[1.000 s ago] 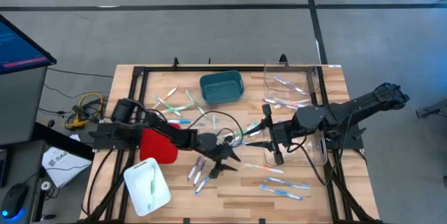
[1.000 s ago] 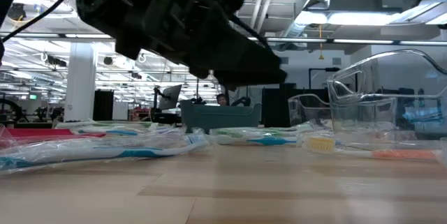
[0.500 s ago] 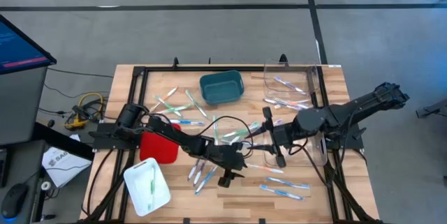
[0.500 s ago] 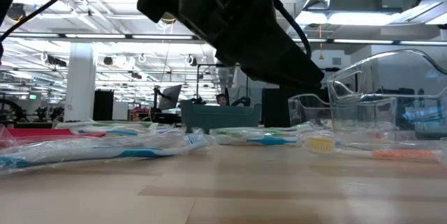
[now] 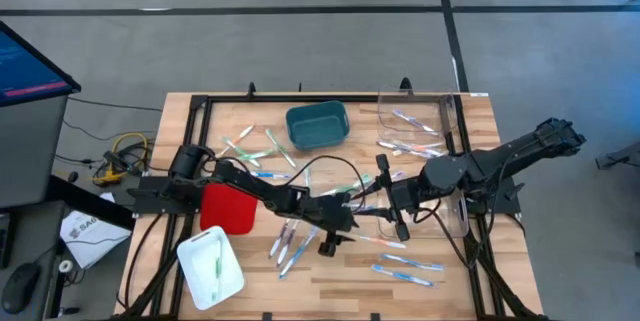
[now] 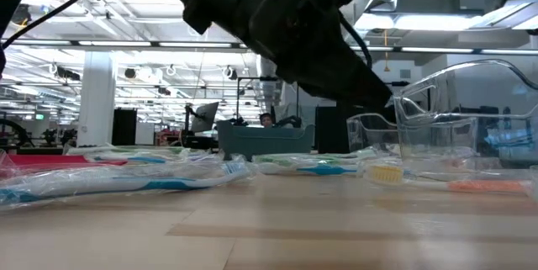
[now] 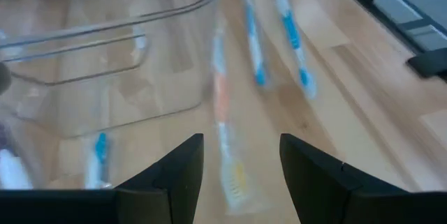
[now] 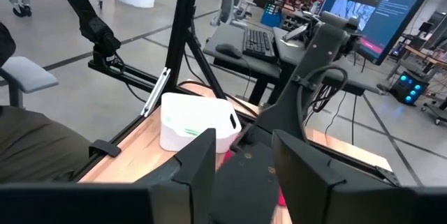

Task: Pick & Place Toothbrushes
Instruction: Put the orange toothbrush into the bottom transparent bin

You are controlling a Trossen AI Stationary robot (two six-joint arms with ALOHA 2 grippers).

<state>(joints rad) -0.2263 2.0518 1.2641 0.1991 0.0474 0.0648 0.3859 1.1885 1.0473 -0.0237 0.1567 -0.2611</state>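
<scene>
Nearest the table's front edge we see a few toothbrushes (image 5: 408, 276) lying loose on the wooden table (image 5: 480, 111), with a white bin (image 5: 210, 266) at the front left holding one green brush. Just behind, the left gripper (image 5: 337, 233) reaches over the middle of the table, its fingers (image 7: 174, 175) spread apart and empty, above an orange toothbrush (image 7: 222, 105) in its wrapper. More brushes lie scattered beside it, near a red bin (image 5: 226, 208). The right gripper (image 5: 388, 193) sits just right of centre, beside a clear bin (image 5: 450, 211); its fingers (image 8: 199, 161) stand apart and we see nothing between them. Farther back stand a teal bin (image 5: 317, 125) with green brushes to its left, and a second clear container (image 5: 415, 121) holding several brushes.
</scene>
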